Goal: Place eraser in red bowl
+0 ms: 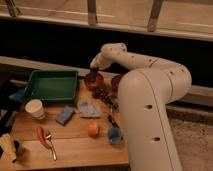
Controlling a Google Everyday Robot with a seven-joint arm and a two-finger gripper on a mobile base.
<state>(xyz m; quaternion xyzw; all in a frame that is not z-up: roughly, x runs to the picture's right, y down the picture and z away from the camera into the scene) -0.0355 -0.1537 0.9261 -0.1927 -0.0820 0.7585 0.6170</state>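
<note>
Here you see the white arm [150, 85] curving from the right of the frame up and over to the gripper [93, 70], which hangs directly above the red bowl [93, 81] near the centre of the frame, at the far edge of the wooden table [75, 150]. A dark shape sits at the gripper's tip over the bowl; you cannot tell whether it is the eraser, so its long axis and heading stay unknown.

Left of the bowl lies the green tray [51, 86], its right rim close to the bowl. Right of the bowl, a darker bowl [116, 81] is partly hidden by the arm. In front of the bowl sits a dark cluster that looks like grapes [101, 94]. Nearer the lower frame lie a blue-grey sponge [65, 115], a pale blue cloth [89, 108], an orange fruit [93, 129] and a small blue cup [114, 135]. At left stand a paper cup [35, 108], a red sausage [41, 136] and a fork [50, 145].

Open tabletop shows along the lower edge.
</note>
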